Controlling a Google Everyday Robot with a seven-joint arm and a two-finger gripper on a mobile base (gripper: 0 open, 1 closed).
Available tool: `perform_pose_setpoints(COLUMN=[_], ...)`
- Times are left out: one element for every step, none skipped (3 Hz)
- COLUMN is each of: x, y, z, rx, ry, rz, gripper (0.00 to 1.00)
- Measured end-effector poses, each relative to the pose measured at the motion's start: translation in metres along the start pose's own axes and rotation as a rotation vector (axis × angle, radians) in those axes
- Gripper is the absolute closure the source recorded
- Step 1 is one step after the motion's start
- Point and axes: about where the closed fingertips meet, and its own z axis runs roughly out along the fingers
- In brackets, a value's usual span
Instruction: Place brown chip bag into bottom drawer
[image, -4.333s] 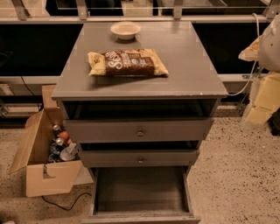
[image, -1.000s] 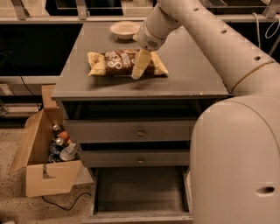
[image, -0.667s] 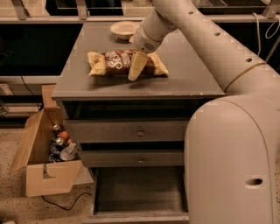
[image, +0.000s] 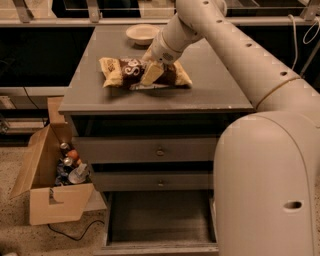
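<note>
The brown chip bag (image: 122, 72) lies on the grey cabinet top (image: 215, 87), left of centre, dark brown in the middle with tan-yellow ends. My gripper (image: 151, 74) reaches down from the upper right and sits on the bag's middle, covering part of its lettering. The bottom drawer (image: 160, 217) is pulled out at the foot of the cabinet. Its dark floor is bare. The two shallower knobbed drawers above it are pushed in.
A small white bowl (image: 142, 33) stands at the back of the cabinet top. An open cardboard box (image: 55, 202) with bottles and cans stands on the floor left of the cabinet. My arm and base (image: 265, 180) fill the right side of the view.
The arm has swung in from the right over the cabinet top. In the last second the gripper has edged left and down onto the bag's middle. The bag lies where it did.
</note>
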Motion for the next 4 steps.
perform_pose_setpoints(x=[-0.013,-0.015,0.003,0.022], y=[0.005,0.022,0.058,0.117], z=[-0.020,-0.071,-0.140,-0.200], rx=[0.032,0.106,0.175,0.187], ry=[-0.093,-0.170,-0.134,-0.033], rz=[-0.011,-0.029,-0.015,0.032], gripper=[0.74,0.96,1.00,1.00])
